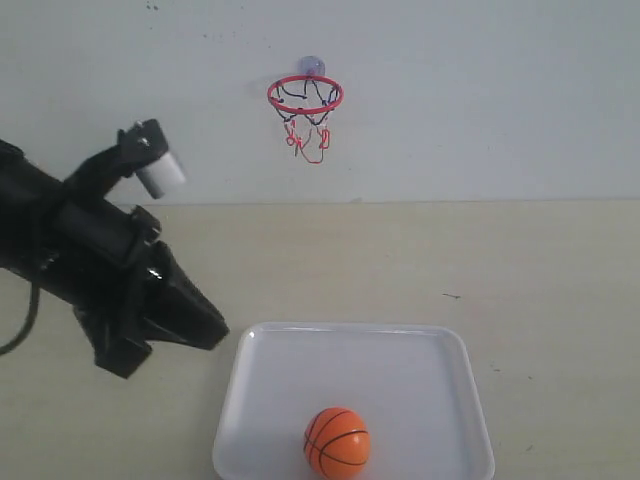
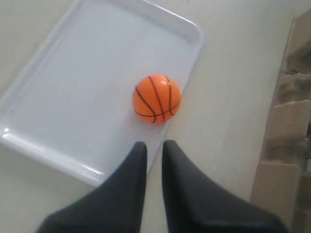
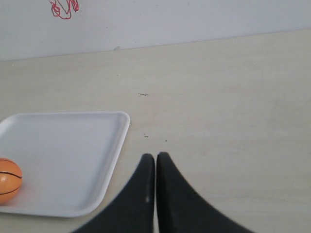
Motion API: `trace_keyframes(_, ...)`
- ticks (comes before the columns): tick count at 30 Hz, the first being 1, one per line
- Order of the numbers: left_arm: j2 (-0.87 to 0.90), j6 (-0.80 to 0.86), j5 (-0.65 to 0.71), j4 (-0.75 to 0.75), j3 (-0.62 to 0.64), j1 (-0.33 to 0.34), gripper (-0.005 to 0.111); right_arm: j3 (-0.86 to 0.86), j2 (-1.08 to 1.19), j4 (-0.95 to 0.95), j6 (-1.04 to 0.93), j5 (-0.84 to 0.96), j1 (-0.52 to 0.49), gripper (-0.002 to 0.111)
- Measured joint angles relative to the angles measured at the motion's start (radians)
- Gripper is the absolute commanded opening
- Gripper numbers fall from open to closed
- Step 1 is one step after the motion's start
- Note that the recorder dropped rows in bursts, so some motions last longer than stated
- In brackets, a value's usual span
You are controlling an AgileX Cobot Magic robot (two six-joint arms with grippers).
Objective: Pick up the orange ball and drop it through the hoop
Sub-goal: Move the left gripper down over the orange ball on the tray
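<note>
The orange ball with black seams lies in the white tray, near its front edge. High on the back wall hangs the hoop, red-rimmed with a dangling net. My left gripper hovers just off the tray's left rim. In the left wrist view its fingertips stand a narrow gap apart with nothing between them, and the left gripper points at the ball a short way ahead. My right gripper is shut and empty over bare table beside the tray. The ball shows at that view's edge.
The tray holds only the ball. The beige tabletop stretches right of the tray and back to the wall. Red net strands show in the right wrist view. Cardboard-coloured shapes stand beyond the table's edge in the left wrist view.
</note>
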Motion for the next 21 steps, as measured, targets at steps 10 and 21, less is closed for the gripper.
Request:
trace_keyframes(10, 0.127, 0.027, -0.183, -0.001, 0.000, -0.137, 0.079, 0.000, 0.000, 0.000, 0.000, 0.000, 0.000, 0.000)
trace_keyframes(21, 0.303, 0.140, -0.417, -0.005, 0.000, -0.277, 0.079, 0.000, 0.000, 0.000, 0.000, 0.000, 0.000, 0.000)
